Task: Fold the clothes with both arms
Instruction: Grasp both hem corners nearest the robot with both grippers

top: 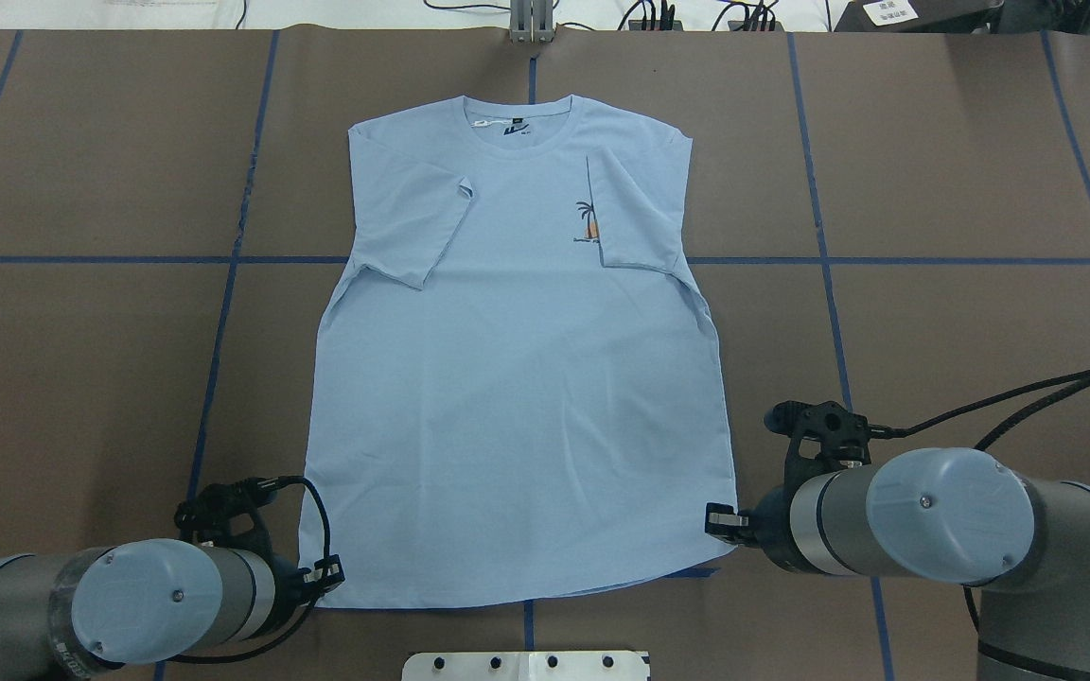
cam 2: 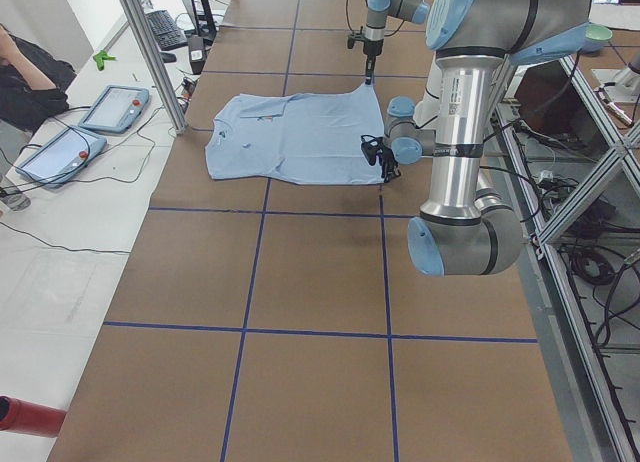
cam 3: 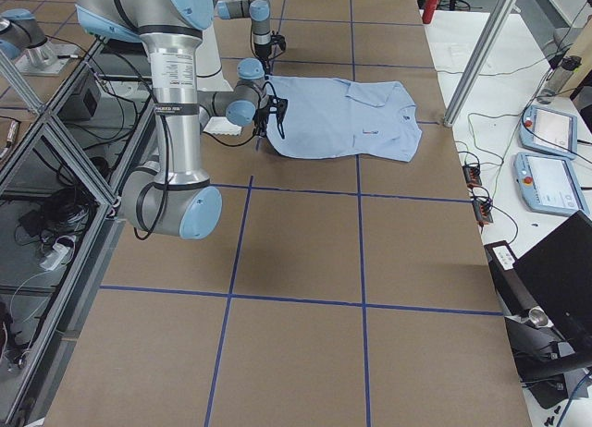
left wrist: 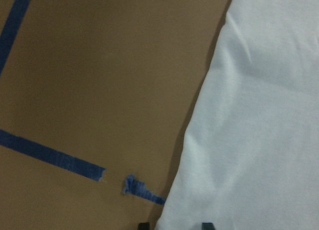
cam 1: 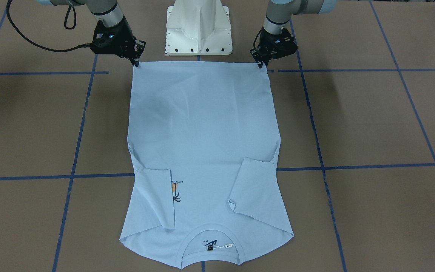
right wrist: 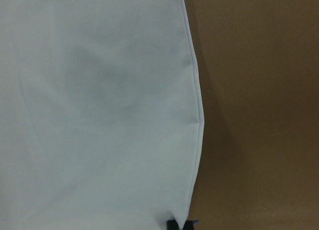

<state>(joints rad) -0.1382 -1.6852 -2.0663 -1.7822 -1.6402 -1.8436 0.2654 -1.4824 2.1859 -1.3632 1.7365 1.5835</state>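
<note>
Right hand [top: 717, 518] grips T-shirt [top: 517, 378].

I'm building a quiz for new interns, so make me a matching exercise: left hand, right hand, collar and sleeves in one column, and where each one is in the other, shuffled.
1. left hand
2. right hand
3. collar
4. sleeves

A. folded in over the shirt's front
B. at the hem corner on the robot's right
C. at the shirt's end far from the robot
D. at the hem corner on the robot's left

Pairs: 1-D, 2-B, 3-C, 4-A
</note>
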